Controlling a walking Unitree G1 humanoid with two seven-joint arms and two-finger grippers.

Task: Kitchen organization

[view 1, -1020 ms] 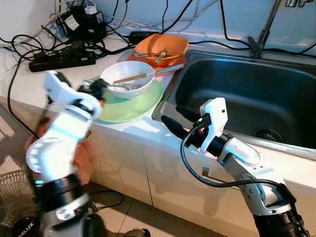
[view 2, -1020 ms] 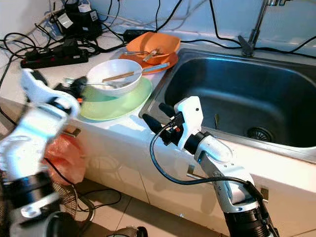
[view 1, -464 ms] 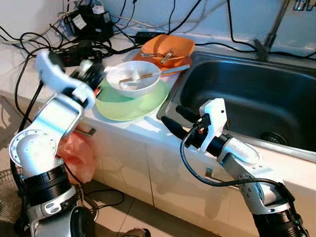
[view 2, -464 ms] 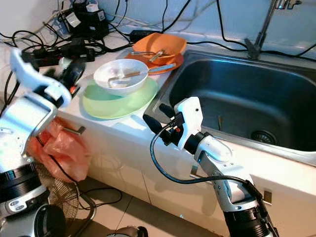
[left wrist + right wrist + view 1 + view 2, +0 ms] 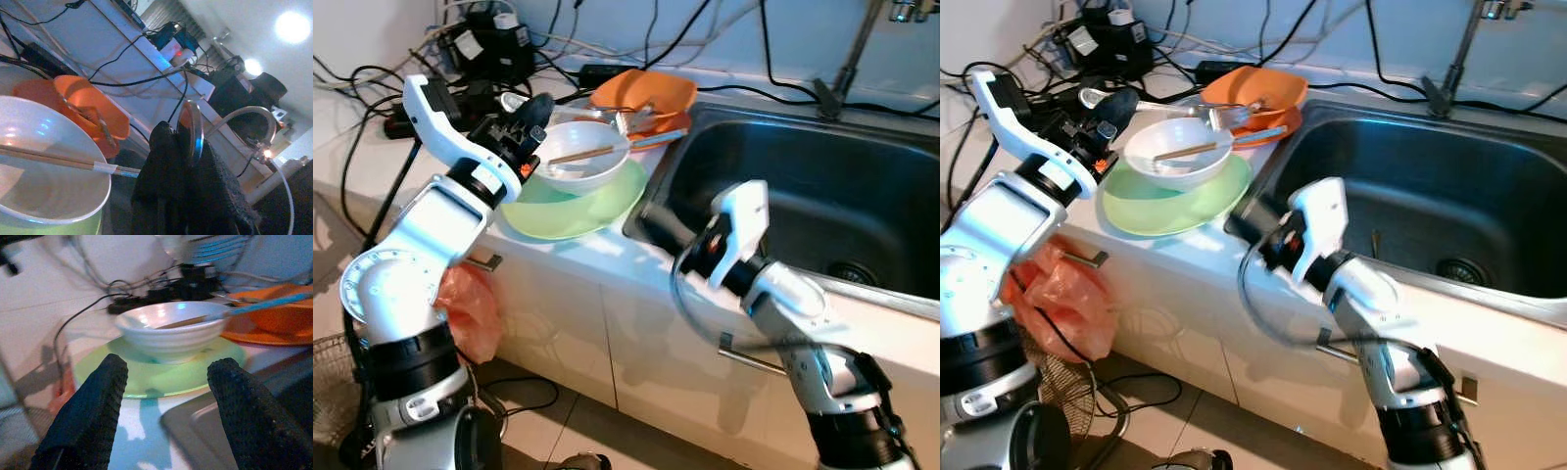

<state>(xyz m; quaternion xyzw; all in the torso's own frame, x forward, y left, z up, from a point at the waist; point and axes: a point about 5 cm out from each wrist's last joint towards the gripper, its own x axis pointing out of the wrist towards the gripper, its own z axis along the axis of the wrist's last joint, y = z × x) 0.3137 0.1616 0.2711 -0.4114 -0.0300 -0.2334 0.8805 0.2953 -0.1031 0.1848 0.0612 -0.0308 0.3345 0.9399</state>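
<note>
Steel sink (image 5: 822, 186) is sitting at my 2 o'clock, sunk into the white counter (image 5: 597, 250). Green plate (image 5: 573, 206) is lying on the counter at 11 o'clock, just beside the sink's near-left corner. White bowl (image 5: 579, 157) is resting on that plate, with chopsticks (image 5: 582, 154) lying across its rim. Orange dishes (image 5: 641, 93) are stacked behind it at 12 o'clock, cutlery inside.

My left gripper (image 5: 530, 116) is hovering at 10 o'clock just beside the bowl's rim, clenched on a metal spoon (image 5: 1087, 97). In the head views I'm seeing the spoon's handle running over the bowl toward the orange dishes. My left wrist view is giving the closer check: fingers (image 5: 166, 171) are pressed together with the spoon's bowl end (image 5: 193, 129) pinned between them, plus the tap in the background.

My right gripper (image 5: 1255, 220) is hanging at 1 o'clock over the sink's front-left edge, motion-blurred in the head views. Right wrist view is settling it: fingers (image 5: 88, 411) are spread wide, gripping nothing, pointing at the white bowl and green plate.

Power strip (image 5: 161, 296) and cables are lying behind the bowl.
</note>
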